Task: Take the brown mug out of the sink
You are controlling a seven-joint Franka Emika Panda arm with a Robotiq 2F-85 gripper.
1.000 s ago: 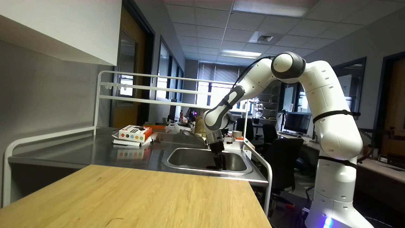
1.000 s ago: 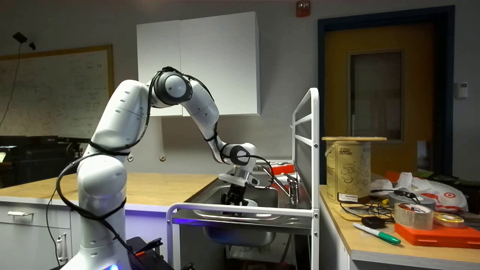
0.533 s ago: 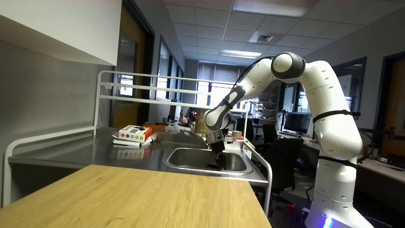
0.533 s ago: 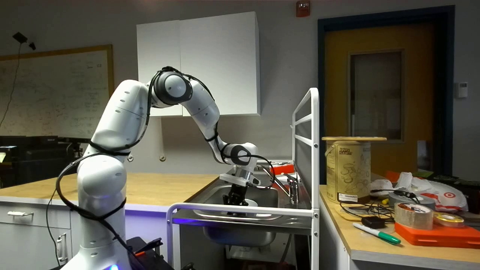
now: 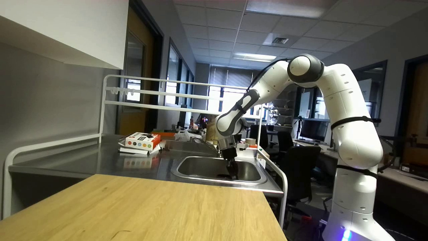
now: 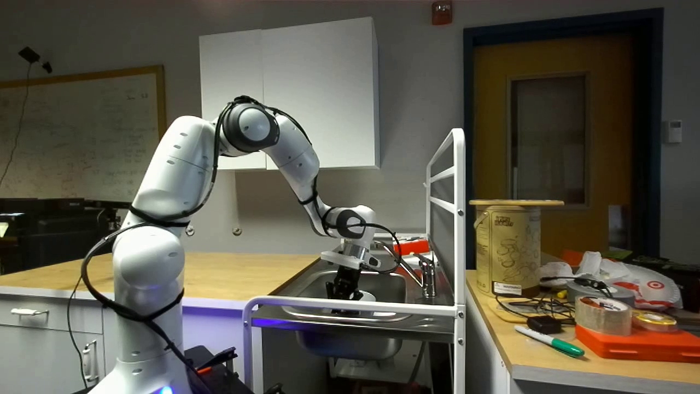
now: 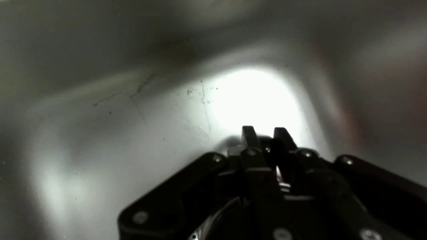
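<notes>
My gripper [image 7: 264, 129] is down inside the metal sink [image 5: 187, 167], pointing downward, near the front rim in an exterior view. Its two fingers stand close together with a narrow gap. A dark, glossy piece, which looks like part of the brown mug [image 7: 266, 141], lies between them. The rest of the mug is hidden by the gripper's dark linkage. A dark patch beside the fingers in an exterior view is too small to tell. The gripper [image 6: 344, 311] also shows in the sink in an exterior view, its tips partly behind a white rail.
A white rail [image 6: 355, 303] runs along the sink's edge. A faucet [image 6: 428, 276] stands beside the basin, with a tall rack [image 6: 459, 219] behind it. A wooden counter [image 5: 150, 207] adjoins the sink. A red and white box [image 5: 142, 140] lies on the metal counter.
The gripper's fingers have drawn closer together inside the sink. The wrist has shifted very slightly; the rest of the arm is almost still.
</notes>
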